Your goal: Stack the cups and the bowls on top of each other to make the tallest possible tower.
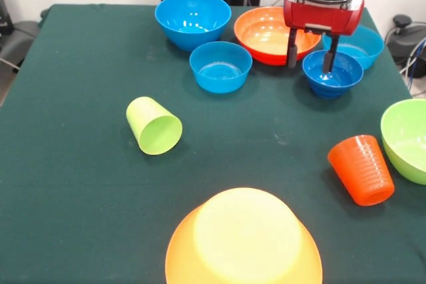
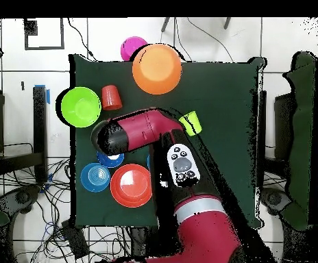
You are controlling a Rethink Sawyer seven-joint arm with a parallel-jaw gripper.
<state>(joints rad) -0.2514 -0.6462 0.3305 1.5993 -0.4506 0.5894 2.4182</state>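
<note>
Pink bowl (image 2: 129, 48) partly hidden, overhead.

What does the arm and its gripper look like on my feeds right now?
The gripper has a glossy red boxy body under a round black wrist section, with two thin dark fingers pointing down. From overhead, the arm is red with a black rounded end cap, and one link carries a light grey panel with round buttons.
</note>
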